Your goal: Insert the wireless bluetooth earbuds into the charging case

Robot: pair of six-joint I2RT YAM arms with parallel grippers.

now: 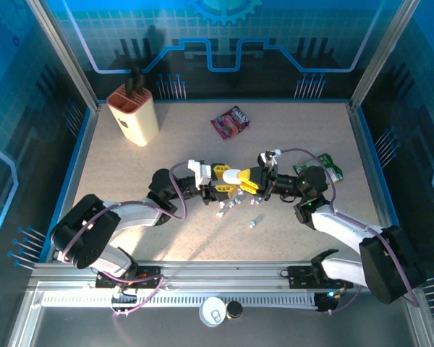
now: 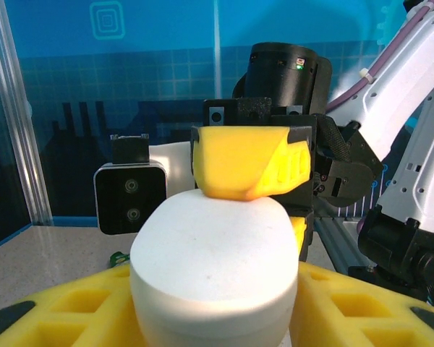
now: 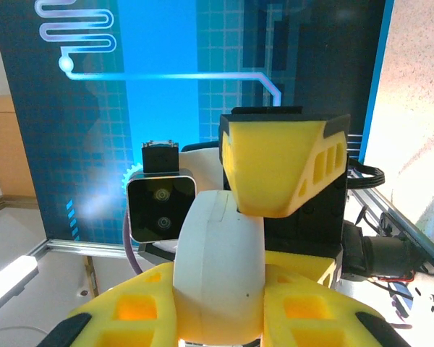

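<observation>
A white pebble-shaped charging case (image 1: 233, 176) hangs above the middle of the table, gripped from the right. My left gripper (image 1: 226, 181) is still part open around it on the left and my right gripper (image 1: 247, 181) is shut on it from the right. In the left wrist view the case (image 2: 213, 253) sits broadside between my yellow fingers (image 2: 79, 311), with a finger of the right gripper (image 2: 249, 163) pressing on its top. The right wrist view has the case (image 3: 217, 267) edge-on, its seam closed. Several tiny white and pale blue earbuds (image 1: 228, 207) lie on the table below, one apart (image 1: 254, 223).
A beige holder with black handles (image 1: 132, 114) stands at the back left. A red snack packet (image 1: 231, 121) lies at the back centre and a green packet (image 1: 325, 166) beside the right arm. A white lid (image 1: 213, 311) and a black cap (image 1: 234, 310) rest on the front rail.
</observation>
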